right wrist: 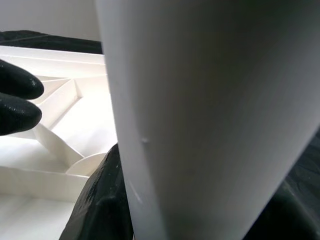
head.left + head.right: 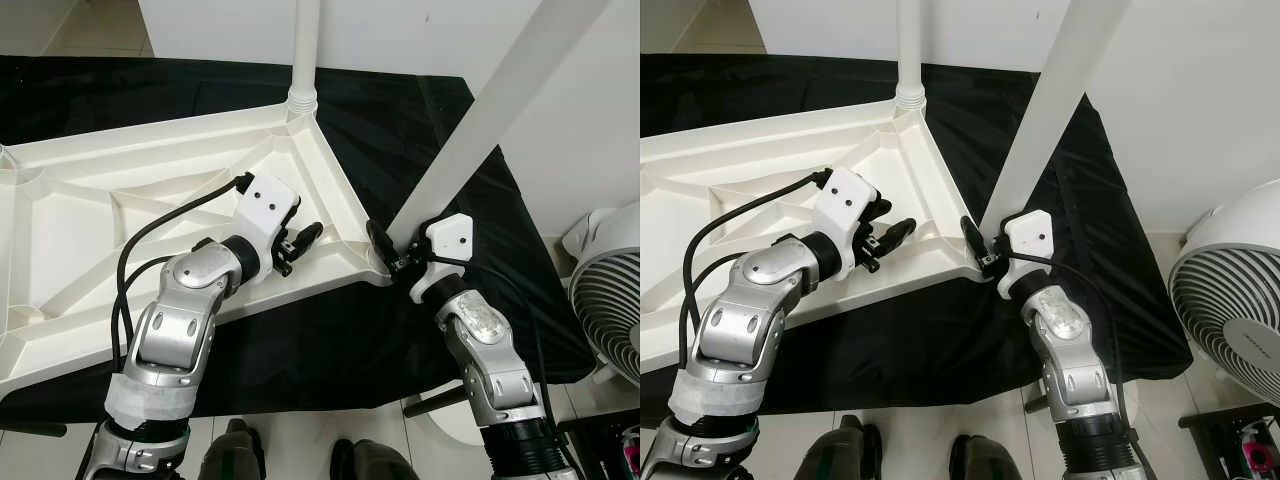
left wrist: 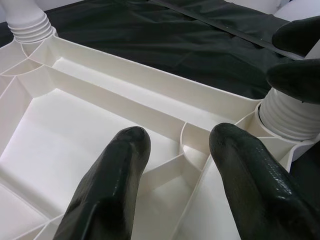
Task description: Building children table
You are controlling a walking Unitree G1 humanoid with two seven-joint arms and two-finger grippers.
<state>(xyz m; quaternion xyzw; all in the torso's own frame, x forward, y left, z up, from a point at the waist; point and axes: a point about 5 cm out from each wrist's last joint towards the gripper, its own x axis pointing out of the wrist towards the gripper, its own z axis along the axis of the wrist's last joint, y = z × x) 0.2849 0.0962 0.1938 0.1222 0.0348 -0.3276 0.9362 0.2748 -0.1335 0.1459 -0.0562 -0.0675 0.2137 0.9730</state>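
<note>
Tabletop (image 2: 90,215) lies upside down at frame left; right gripper (image 2: 400,250), fingers clamped on the tilted leg (image 2: 480,120), should straighten it before twisting. Left gripper (image 2: 300,243) hovers, fingers wide.

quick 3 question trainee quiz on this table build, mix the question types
1. True or false: the right gripper is closed around the tilted leg.
2. What lies under the upturned tabletop? A) black cloth B) bare wood C) carpet
3. What stands at the far corner of the tabletop?

Key: 1 true. 2 A, the black cloth. 3 An upright leg in its socket; the left gripper hovers open over the ribs.
</note>
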